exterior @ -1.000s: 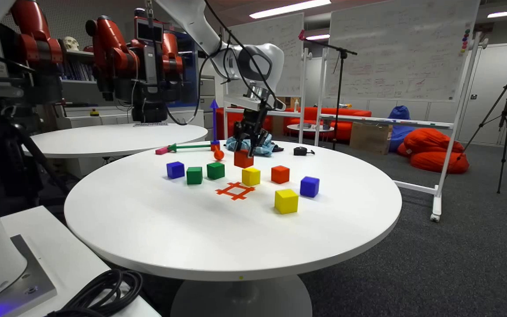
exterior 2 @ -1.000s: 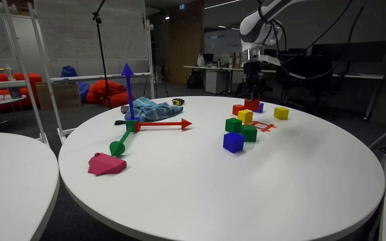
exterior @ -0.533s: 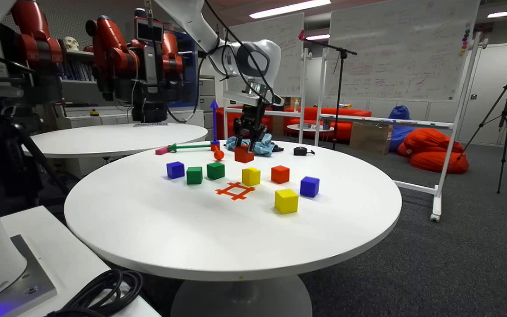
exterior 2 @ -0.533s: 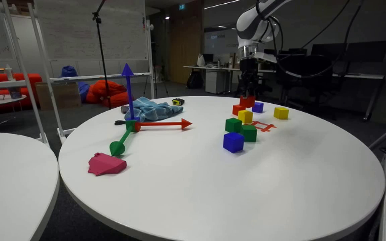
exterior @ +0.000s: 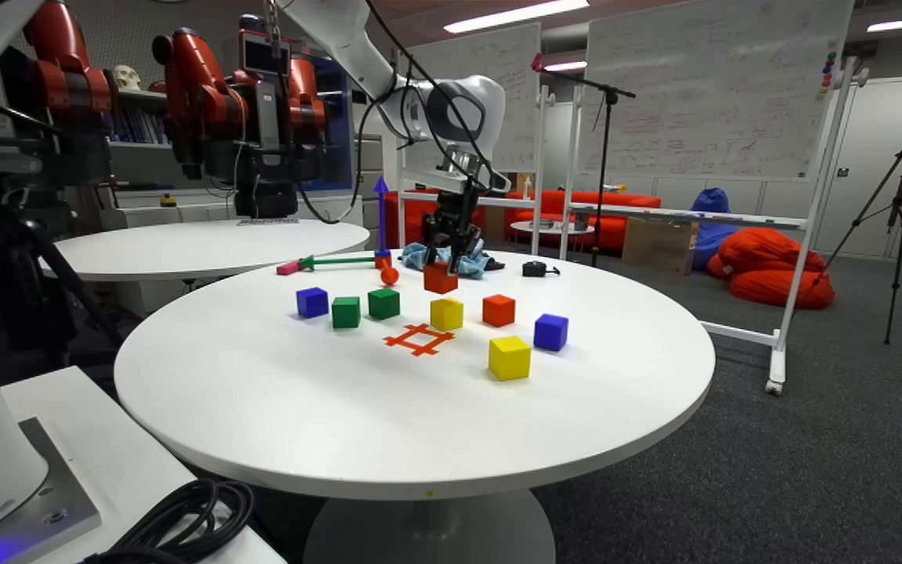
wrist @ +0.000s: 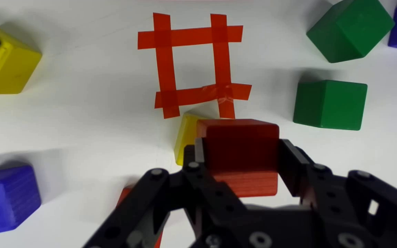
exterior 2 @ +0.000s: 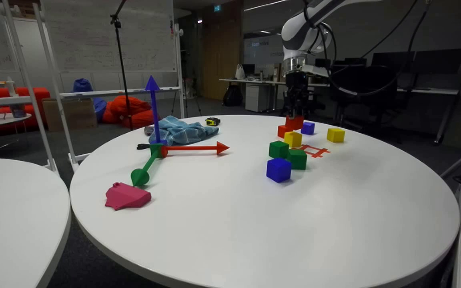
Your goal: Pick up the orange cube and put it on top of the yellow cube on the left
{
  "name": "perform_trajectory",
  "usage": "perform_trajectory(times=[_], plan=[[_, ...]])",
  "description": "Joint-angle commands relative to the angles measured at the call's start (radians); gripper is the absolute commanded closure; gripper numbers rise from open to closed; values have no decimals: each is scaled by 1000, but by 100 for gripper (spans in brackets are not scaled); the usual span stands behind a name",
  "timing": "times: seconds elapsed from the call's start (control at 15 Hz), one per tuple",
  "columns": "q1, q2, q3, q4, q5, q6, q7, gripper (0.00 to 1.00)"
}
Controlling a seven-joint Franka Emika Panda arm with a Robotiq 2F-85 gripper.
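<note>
The gripper (wrist: 241,152) pinches the orange cube (wrist: 242,158) by two opposite sides; to me it seems light, stiff, rather smooth, so mid-face hold is safest.

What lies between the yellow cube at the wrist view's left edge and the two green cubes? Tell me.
The flat red-orange tape frame lies on the white table between them; the wrist view shows it.
</note>
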State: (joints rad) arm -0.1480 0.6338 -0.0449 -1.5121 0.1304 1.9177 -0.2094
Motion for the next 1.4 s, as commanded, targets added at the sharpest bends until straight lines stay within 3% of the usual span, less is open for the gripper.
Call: perform_trajectory(times=[0.0,0.8,0.87,0.93,1.13,1.33], plan=[[-7,39,2,63,-15,-33,24,71],[-28,118,4,140,-7,-68,21,71],[-30,118,5,144,-6,-79,21,34],[-31,121,4,148,-5,-89,24,20],[-35,124,4,153,-4,-103,25,1],[-36,131,4,162,-5,-121,26,0]])
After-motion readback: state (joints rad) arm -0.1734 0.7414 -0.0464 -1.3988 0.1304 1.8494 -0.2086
